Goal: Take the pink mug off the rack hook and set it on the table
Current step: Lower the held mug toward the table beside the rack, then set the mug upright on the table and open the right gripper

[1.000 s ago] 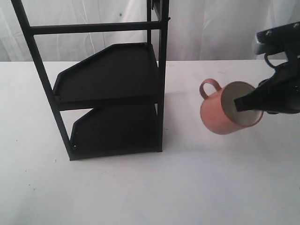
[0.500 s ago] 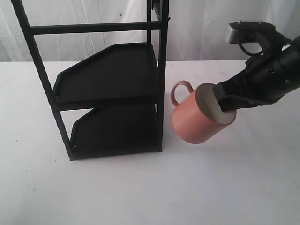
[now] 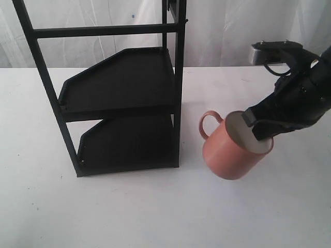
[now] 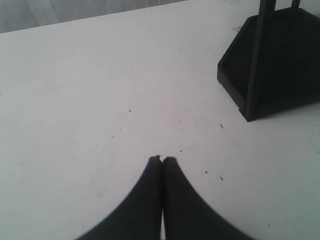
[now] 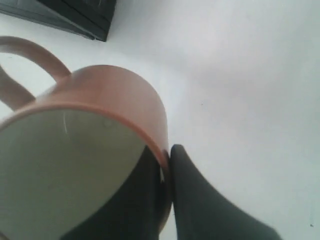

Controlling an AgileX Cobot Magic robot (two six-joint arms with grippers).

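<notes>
The pink mug [image 3: 232, 152] is off the rack hook [image 3: 185, 21] and sits low, right of centre in the exterior view, tilted with its mouth towards the upper right and its loop handle towards the rack [image 3: 178, 77]; whether its base touches the bench [image 3: 129, 206] I cannot tell. The right fingers [image 5: 205, 205] pinch the rim, one inside the cream wall and one outside; that rim grip probably explains the lean, and the mug likely needs levelling before release. The left fingers [image 4: 145, 200] are pressed together with nothing between them, over bare bench near the rack's lower shelf, well clear of the work. The rack's corner post stands just beside the handle, the one thing close enough to catch; the bench beneath looks free.
</notes>
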